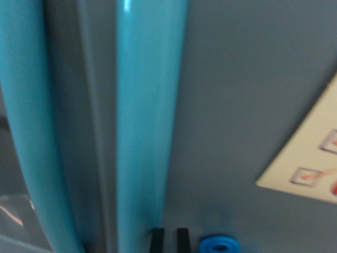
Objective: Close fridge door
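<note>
The grey fridge door (247, 95) fills the blurred close view, with two upright teal bar handles (150, 121) on the wrist view's left and a narrow seam between them.

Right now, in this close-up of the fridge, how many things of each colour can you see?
Turquoise vertical handles: 2, one at the wrist view's left, one in the middle
Grey fridge door panel: 1
Cream paper sheet: 1
Blue ring: 1
Black tool fingers: 2
Total: 7
</note>
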Tool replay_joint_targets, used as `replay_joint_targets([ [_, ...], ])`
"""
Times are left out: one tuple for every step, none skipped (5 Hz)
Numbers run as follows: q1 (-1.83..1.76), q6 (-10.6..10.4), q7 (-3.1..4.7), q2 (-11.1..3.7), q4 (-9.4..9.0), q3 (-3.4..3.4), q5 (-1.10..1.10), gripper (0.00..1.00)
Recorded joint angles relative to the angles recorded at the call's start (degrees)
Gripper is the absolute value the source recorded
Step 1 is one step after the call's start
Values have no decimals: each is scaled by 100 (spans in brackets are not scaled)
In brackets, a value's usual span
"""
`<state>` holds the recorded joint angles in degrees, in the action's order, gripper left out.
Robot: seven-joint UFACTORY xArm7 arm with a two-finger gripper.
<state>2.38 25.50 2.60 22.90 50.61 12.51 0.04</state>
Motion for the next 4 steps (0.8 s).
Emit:
replay_joint_targets([
  [0, -6, 0, -321, 296, 83, 0, 100],
  [0, -6, 0, -321, 296, 83, 0, 100],
  [0, -27, 0, -558, 469, 141, 0, 100],
  [0, -27, 0, -558, 469, 141, 0, 100],
])
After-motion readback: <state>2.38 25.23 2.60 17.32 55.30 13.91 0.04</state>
